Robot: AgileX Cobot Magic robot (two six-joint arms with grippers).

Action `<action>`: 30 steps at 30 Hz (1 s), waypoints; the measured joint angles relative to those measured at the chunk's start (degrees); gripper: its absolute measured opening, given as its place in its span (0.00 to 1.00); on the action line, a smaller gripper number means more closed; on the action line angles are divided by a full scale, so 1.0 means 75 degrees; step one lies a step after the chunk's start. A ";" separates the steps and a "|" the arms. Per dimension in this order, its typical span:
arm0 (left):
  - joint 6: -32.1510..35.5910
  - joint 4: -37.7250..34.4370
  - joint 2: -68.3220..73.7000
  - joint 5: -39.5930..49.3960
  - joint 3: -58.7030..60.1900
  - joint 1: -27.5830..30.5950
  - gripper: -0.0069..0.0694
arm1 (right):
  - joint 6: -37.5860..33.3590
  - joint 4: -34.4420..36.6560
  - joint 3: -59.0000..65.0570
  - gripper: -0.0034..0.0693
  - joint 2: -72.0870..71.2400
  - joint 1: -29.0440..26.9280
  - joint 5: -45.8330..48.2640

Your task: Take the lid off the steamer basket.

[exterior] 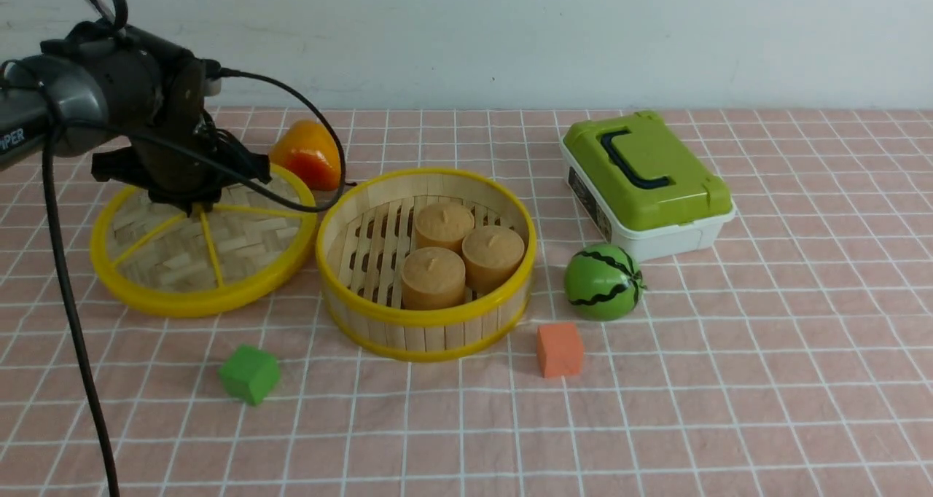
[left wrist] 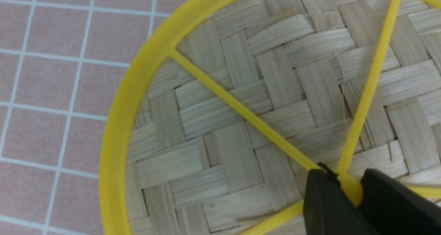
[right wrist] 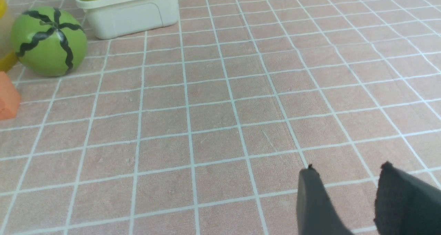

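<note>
One lid (exterior: pixel 219 256) beside steamer basket (exterior: pixel 437 334), three cakes (exterior: pixel 433 277) inside, left gripper (left wrist: pixel 348 181) pinching lid, right gripper (right wrist: pixel 348 174) seemingly spread.

Left arm (exterior: pixel 58 96) is grey-black with white lettering; black cables (exterior: pixel 71 300) trail from it; left hand (left wrist: pixel 348 181) and right hand (right wrist: pixel 348 169) black-fingered.

Pink checked tablecloth (exterior: pixel 729 409) — plain pale wall (exterior: pixel 510 30) behind.
</note>
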 joint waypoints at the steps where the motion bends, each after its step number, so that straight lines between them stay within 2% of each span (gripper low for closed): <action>1: -0.0043 0.0021 0.0063 -0.0021 0.0000 0.0000 0.23 | 0.0000 0.0000 0.0000 0.38 0.0000 0.0000 0.0000; 4: -0.0058 0.0051 0.0151 -0.0048 0.0000 0.0000 0.26 | 0.0000 0.0000 0.0000 0.38 0.0000 0.0000 0.0000; 9: -0.0082 0.0076 0.0192 0.0151 -0.0026 0.0000 0.48 | 0.0000 0.0000 0.0000 0.38 0.0000 0.0000 0.0000; 11: -0.0054 0.0085 0.0095 0.0363 -0.0058 0.0000 0.52 | 0.0000 0.0000 0.0000 0.38 0.0000 0.0000 0.0000; 13: 0.0055 0.0068 -0.0130 0.0542 -0.0058 0.0000 0.50 | 0.0000 0.0000 0.0000 0.38 0.0000 0.0000 0.0000; 15: 0.0220 0.0005 -0.0597 0.0666 -0.0058 0.0000 0.43 | 0.0000 0.0000 0.0000 0.38 0.0000 0.0000 0.0000; 16: 0.0377 -0.0099 -0.1206 0.0696 -0.0058 0.0000 0.32 | 0.0000 0.0000 0.0000 0.38 0.0000 0.0000 0.0000; 19: 0.0666 -0.0525 -0.2626 0.0617 -0.0058 0.0000 0.12 | 0.0000 0.0000 0.0000 0.38 0.0000 0.0000 0.0000; 22: 0.0899 -0.0915 -0.3590 0.0478 -0.0058 0.0000 0.07 | 0.0000 0.0000 0.0000 0.38 0.0000 0.0000 0.0000; 23: 0.1180 -0.1472 -0.4422 0.0232 0.0048 0.0000 0.07 | 0.0000 0.0000 0.0000 0.38 0.0000 0.0000 0.0000; 26: 0.1595 -0.2183 -0.5448 -0.0134 0.0527 0.0000 0.07 | 0.0000 0.0000 0.0000 0.38 0.0000 0.0000 0.0000; 27: 0.1998 -0.2640 -0.6111 -0.0439 0.1034 0.0000 0.07 | 0.0000 0.0000 0.0000 0.38 0.0000 0.0000 0.0000; 29: 0.2262 -0.2992 -0.6681 -0.0662 0.1473 0.0000 0.07 | 0.0000 0.0000 0.0000 0.38 0.0000 0.0000 0.0000; 30: 0.2739 -0.3446 -0.7519 -0.0931 0.2470 0.0000 0.07 | 0.0000 0.0000 0.0000 0.38 0.0000 0.0000 0.0000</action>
